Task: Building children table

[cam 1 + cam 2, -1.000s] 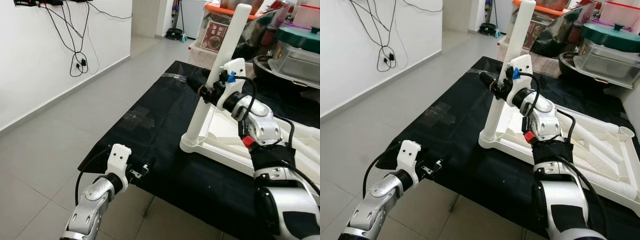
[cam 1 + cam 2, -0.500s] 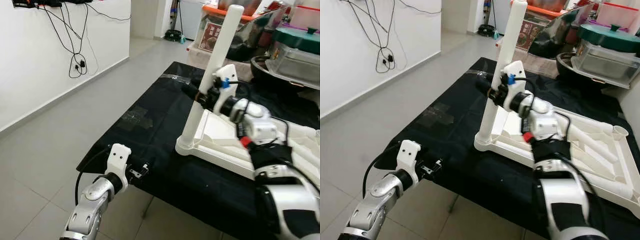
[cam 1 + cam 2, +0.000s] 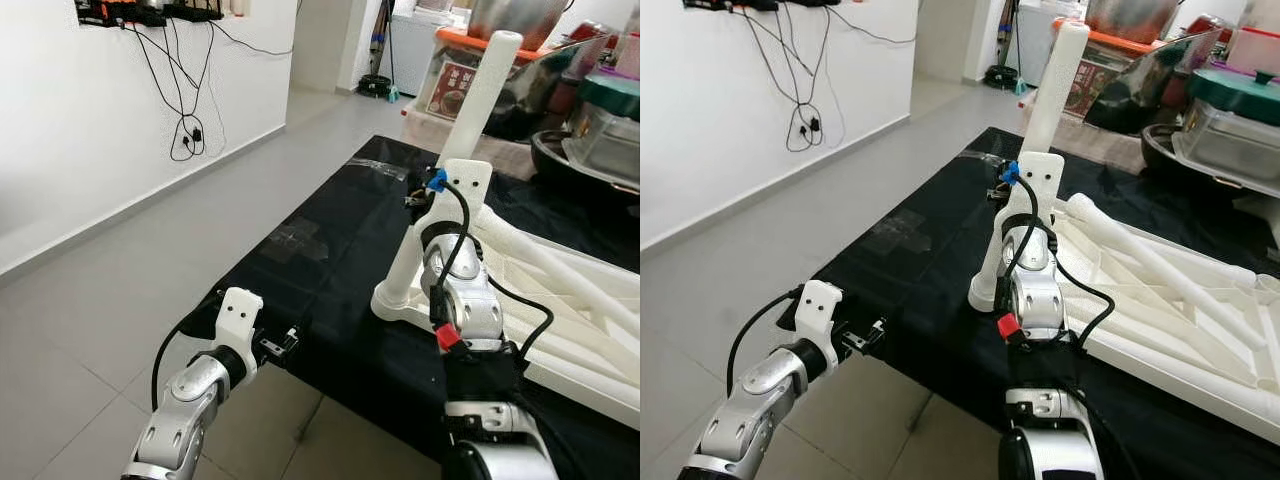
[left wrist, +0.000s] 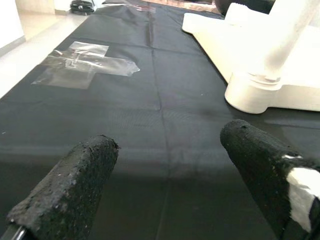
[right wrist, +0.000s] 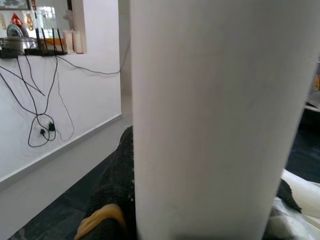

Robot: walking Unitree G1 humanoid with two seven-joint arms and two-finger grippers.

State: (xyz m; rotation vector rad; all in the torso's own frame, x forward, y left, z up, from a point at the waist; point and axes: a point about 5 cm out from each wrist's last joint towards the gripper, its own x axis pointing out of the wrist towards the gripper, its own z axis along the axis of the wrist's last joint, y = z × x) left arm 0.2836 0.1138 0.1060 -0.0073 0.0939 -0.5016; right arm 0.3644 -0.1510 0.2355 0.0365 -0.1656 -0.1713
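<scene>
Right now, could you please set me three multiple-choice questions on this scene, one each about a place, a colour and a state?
1. Where does the upright table leg stand?
A. on the floor
B. in a corner socket of the white table frame
C. on the storage boxes

2. What colour is the cloth under the frame?
A. black
B. red
C. white

3. How is the left hand?
A. shut on the leg
B. open, holding nothing
C. shut on tape

Answers: 1 B, its base sits in the frame's corner. 2 A, the head views show black. 3 B, its fingers stand apart over bare cloth.
</scene>
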